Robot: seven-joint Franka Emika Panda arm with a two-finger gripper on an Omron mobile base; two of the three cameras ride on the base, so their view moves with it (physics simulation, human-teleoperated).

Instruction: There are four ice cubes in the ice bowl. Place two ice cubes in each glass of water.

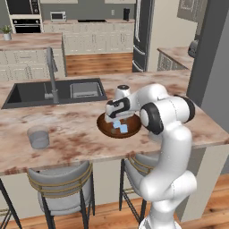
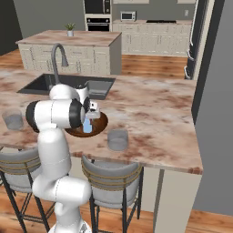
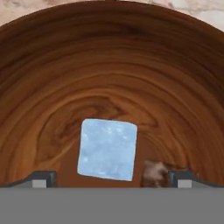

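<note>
Ice cubes (image 1: 120, 127) lie in the ice bowl (image 1: 103, 125), between two glasses (image 1: 38, 137).

The white arm (image 2: 57, 136) rises at the lower left and bends over the ice bowl (image 2: 98, 125), which sits on the marbled bench (image 2: 154, 113) just in front of the dark sink (image 2: 45, 84). A pale-blue ice cube (image 2: 87, 126) shows in the bowl. One glass of water (image 2: 118, 140) stands just right of the bowl; another (image 2: 12, 119) stands far left. Two grey stools (image 2: 111, 182) sit below the bench.

The arm hides part of the bowl (image 1: 107, 127) and its ice cubes (image 1: 121, 128), so their number stays unclear, and the picture edges crop the bowl in the hand view
</note>
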